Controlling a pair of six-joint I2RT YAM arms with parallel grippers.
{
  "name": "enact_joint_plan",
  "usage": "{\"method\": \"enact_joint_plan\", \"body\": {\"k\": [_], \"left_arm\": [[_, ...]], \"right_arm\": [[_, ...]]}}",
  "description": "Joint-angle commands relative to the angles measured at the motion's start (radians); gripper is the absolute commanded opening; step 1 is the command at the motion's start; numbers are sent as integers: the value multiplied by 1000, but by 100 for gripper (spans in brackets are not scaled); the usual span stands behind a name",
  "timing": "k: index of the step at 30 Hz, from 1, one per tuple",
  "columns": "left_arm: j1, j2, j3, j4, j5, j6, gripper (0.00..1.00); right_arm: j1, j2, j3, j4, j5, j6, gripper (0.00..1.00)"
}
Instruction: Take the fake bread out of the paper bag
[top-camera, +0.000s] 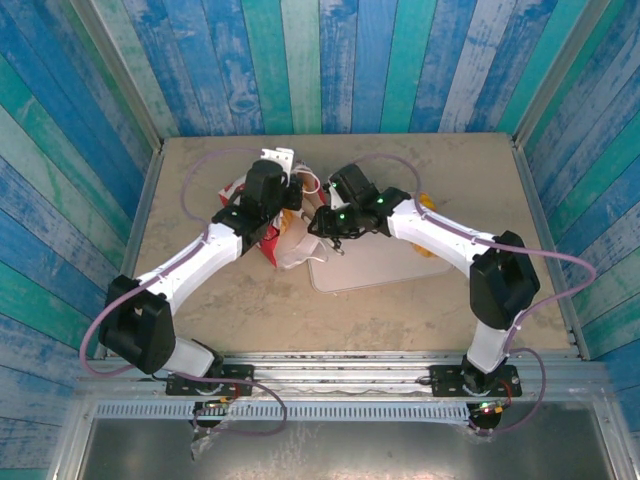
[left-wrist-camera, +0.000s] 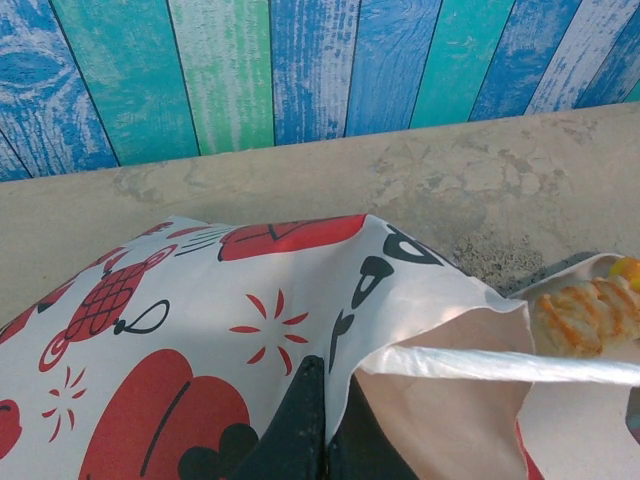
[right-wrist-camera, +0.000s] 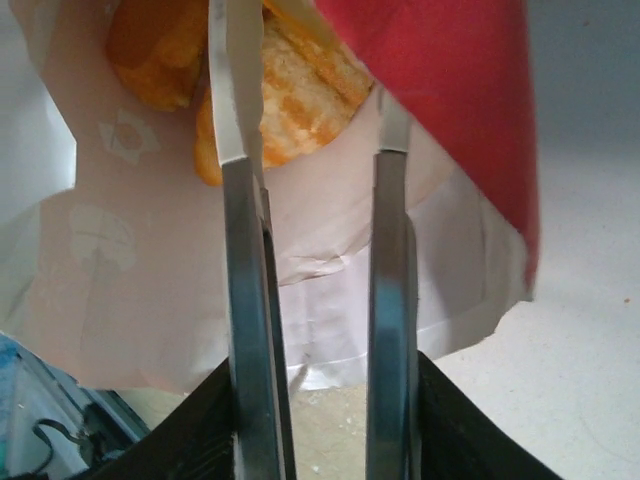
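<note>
Bag duty update: my left pincer (left-wrist-camera: 322, 432) is clamped tight on the rim of the paper bag (left-wrist-camera: 200, 330). Right pincer (right-wrist-camera: 306, 70) is narrow, poking metal tongs inside the bag, fake bread (right-wrist-camera: 300, 112) near their ends, can't tell if it's actually gripped.

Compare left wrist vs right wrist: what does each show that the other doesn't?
Left wrist adds: printed outside of the paper bag, the plank wall, the table, left claw shut on the bag's edge. Right wrist adds: metal tongs in the right claw, arms apart, in the bag's mouth, pointing at fake bread deep inside. Both: the bag's white inside and toasted bread pieces.
</note>
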Motion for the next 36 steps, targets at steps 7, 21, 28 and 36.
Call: {"method": "enact_joint_plan", "body": {"k": [7, 21, 28, 36], "left_arm": [[-2, -72, -57, 109, -74, -81, 3], [-2, -76, -73, 137, -147, -146, 2], [-2, -69, -64, 127, -155, -145, 1], [-3, -63, -51, 100, -185, -136, 1]], "right_arm": [[-1, -63, -67, 132, -61, 4, 26], [11, -265, -229, 171, -144, -2, 20], [10, -367, -284, 110, -144, -6, 20], [-2, -557, -366, 17, -129, -26, 21]]}}
